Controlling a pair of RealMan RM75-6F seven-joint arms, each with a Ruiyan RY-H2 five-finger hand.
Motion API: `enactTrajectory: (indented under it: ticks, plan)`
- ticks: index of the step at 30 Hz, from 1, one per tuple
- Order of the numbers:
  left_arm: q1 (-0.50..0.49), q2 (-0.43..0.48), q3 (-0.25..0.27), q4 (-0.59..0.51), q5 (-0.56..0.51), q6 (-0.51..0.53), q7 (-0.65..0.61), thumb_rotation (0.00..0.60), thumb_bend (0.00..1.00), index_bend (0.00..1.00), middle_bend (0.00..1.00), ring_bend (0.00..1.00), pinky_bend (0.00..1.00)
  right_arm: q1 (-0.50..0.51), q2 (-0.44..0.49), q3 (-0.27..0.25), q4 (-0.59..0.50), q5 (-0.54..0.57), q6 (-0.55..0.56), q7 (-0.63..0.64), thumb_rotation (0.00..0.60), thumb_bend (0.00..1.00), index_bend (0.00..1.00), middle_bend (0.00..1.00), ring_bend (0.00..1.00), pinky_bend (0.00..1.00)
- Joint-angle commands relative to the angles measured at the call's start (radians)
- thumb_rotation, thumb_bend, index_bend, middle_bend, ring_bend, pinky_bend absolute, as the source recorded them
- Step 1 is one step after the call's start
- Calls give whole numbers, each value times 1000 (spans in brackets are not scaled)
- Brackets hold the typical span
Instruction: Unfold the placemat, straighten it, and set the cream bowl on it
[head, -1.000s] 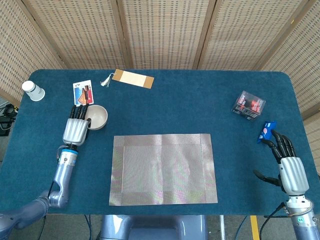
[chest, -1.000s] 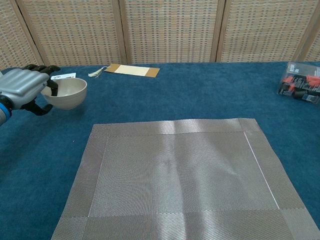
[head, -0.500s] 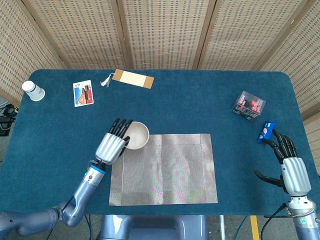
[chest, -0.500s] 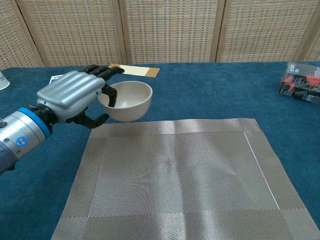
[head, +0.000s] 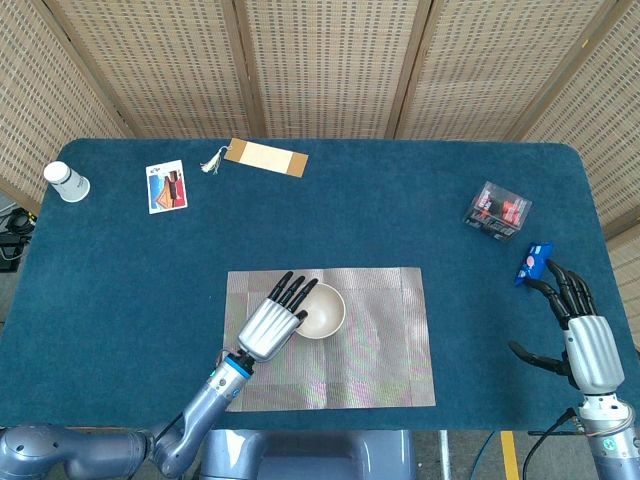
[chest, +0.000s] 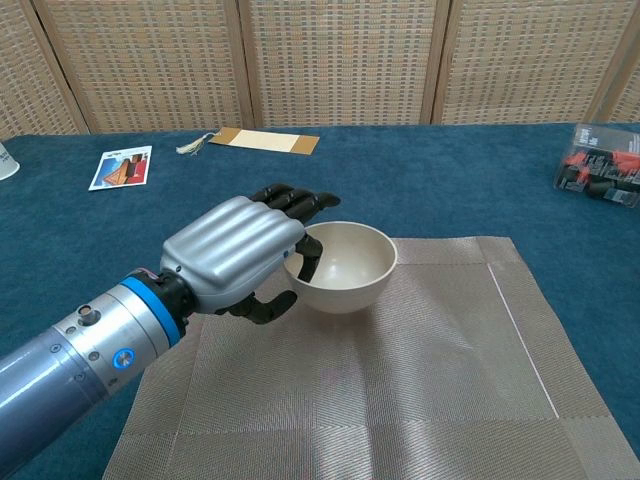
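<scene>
The grey woven placemat (head: 390, 350) (chest: 450, 390) lies flat and unfolded on the blue table, near its front edge. My left hand (head: 272, 323) (chest: 240, 255) grips the cream bowl (head: 324, 311) (chest: 345, 268) by its near rim, fingers over the edge and into the bowl. The bowl is over the middle of the placemat; in the chest view it looks slightly above the mat, though I cannot tell whether it touches. My right hand (head: 580, 330) is open with spread fingers at the table's right front corner, holding nothing.
A white paper cup (head: 66, 181) stands at the far left. A picture card (head: 166, 186) (chest: 121, 166) and a tan tag with a tassel (head: 265, 157) (chest: 260, 140) lie at the back. A clear box (head: 497, 211) (chest: 600, 177) and a blue item (head: 534, 262) are on the right.
My left hand has carried the cream bowl from the back left of the table rightward and toward the front, to above the middle of the placemat. The right hand has stayed put.
</scene>
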Motion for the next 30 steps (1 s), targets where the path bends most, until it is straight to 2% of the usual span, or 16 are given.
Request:
enactTrajectory:
  ticks: [1, 6, 8, 9, 11, 13, 16, 23, 30]
  plan:
    - [-1, -13, 1, 3, 1, -6, 6, 600, 521, 833, 0, 0, 0, 0, 0, 1, 0, 1, 1, 1, 600, 154, 219, 0, 0, 0]
    - [1, -24, 5, 5, -2, -17, 15, 600, 512, 819, 0, 0, 0, -1, 1, 1, 0, 1, 3, 2, 600, 155, 219, 0, 0, 0]
    - [4, -25, 12, 5, -5, -23, 22, 600, 499, 765, 0, 0, 0, -1, 1, 1, 0, 0, 3, 2, 600, 154, 219, 0, 0, 0]
    - [7, -24, 16, 5, -9, -29, 27, 600, 477, 702, 0, 0, 0, -1, 1, 0, 0, 0, 2, 1, 600, 154, 219, 0, 0, 0]
    - [14, -19, 27, 6, -16, -37, 43, 600, 347, 408, 0, 0, 0, -1, 1, -2, -1, -3, 1, -3, 600, 154, 219, 0, 0, 0]
    - [19, -13, 28, -1, -15, -35, 39, 600, 232, 205, 0, 0, 0, -2, 1, -2, -3, -1, 1, -8, 600, 154, 219, 0, 0, 0]
    - [28, 0, 26, -15, -17, -27, 30, 600, 146, 74, 0, 0, 0, -2, 0, -1, -3, 1, 2, -13, 600, 155, 219, 0, 0, 0]
    - [62, 71, 20, -81, -27, 4, -6, 600, 93, 17, 0, 0, 0, 0, -3, -4, -2, 0, -5, -25, 600, 154, 219, 0, 0, 0]
    - [157, 261, 29, -187, -11, 135, -62, 600, 94, 17, 0, 0, 0, 4, -9, -6, 5, 12, -24, -54, 600, 153, 218, 0, 0, 0]
